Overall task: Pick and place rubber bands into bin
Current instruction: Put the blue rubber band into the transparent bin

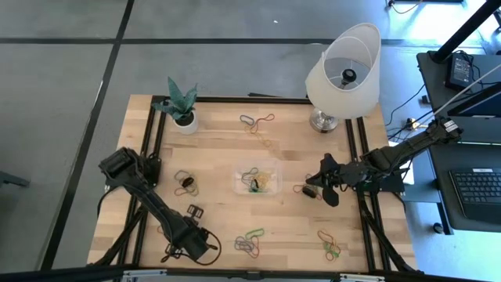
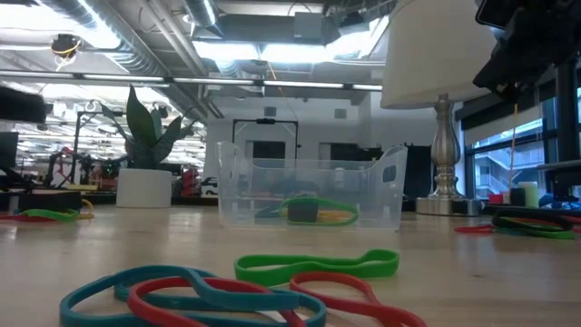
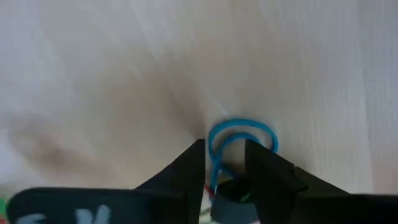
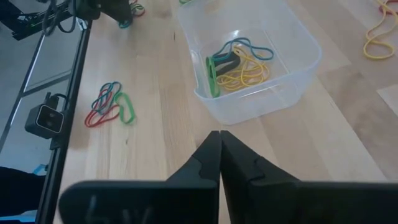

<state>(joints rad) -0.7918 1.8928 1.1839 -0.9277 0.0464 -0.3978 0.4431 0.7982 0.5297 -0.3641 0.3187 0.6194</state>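
Right gripper point(image 4: 219, 163) pinched together, empty, just short of the bin point(image 4: 298, 65) with rubber bands point(image 4: 239, 65) inside.

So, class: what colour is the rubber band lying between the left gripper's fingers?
Blue. The rubber band between the left gripper fingers shows best in the left wrist view.

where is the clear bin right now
In the high view the bin sits near the table's middle, between the two arms, with the right gripper just beside it and a few rubber bands already inside.
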